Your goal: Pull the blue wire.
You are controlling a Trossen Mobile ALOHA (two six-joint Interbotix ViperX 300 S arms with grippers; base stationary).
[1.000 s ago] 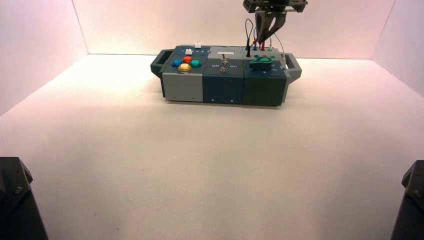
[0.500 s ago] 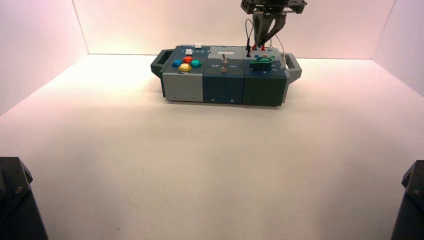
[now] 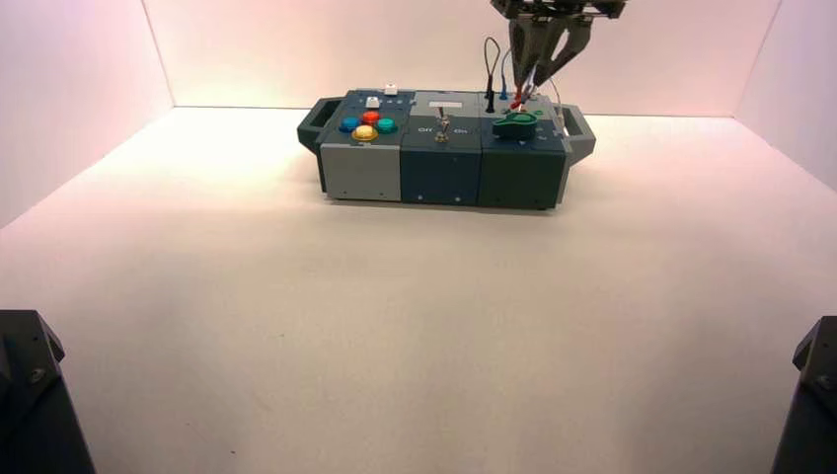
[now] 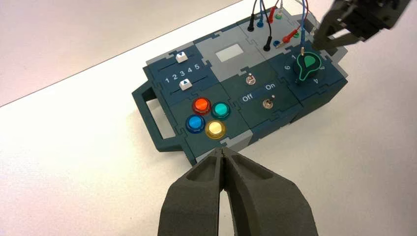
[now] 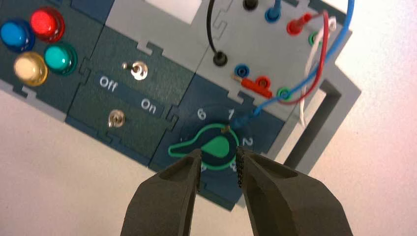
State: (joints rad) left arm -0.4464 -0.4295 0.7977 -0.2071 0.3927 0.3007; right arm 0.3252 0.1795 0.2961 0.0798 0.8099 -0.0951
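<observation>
Above the green knob, the blue wire dangles unplugged; right gripper jaws narrowly apart

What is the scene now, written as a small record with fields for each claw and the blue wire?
right claw: over the green knob on the box, fingers apart, nothing seen between them
left claw: shut, in front of the box, not touching it
blue wire: one plug free, metal tip above the green knob; other end plugged in
</observation>
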